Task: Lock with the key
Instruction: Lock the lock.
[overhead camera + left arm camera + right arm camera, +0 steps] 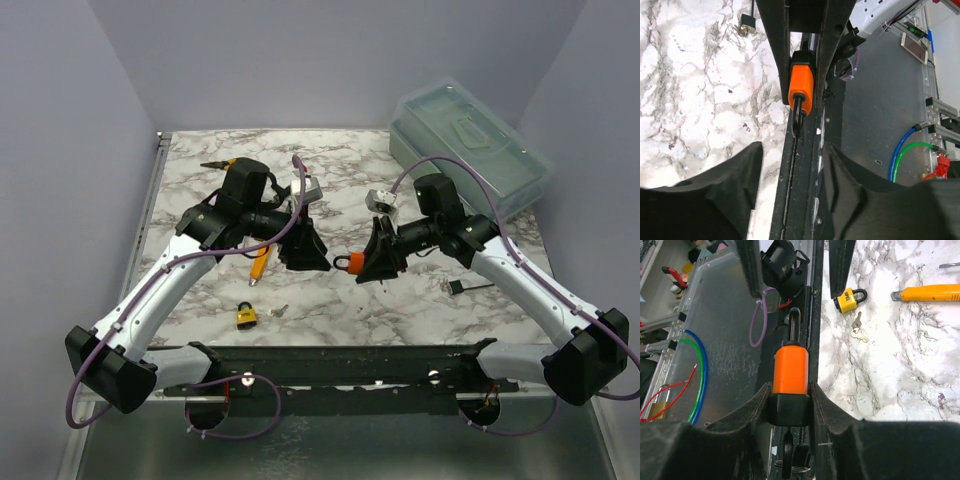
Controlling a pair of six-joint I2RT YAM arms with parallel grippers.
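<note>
Marble table (420,300); orange padlock (790,371) in right hand (788,396)

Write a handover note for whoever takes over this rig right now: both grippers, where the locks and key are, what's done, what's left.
Right gripper: shut on the orange padlock, held up between the arms, shackle pointing at the left gripper.
Left gripper: open, empty, facing the shackle end.
Yellow padlock and loose key: lying side by side on the table, near its front edge.
Done: orange padlock is in hand.
Left: locking with the key. A key already sits in the orange padlock.
</note>
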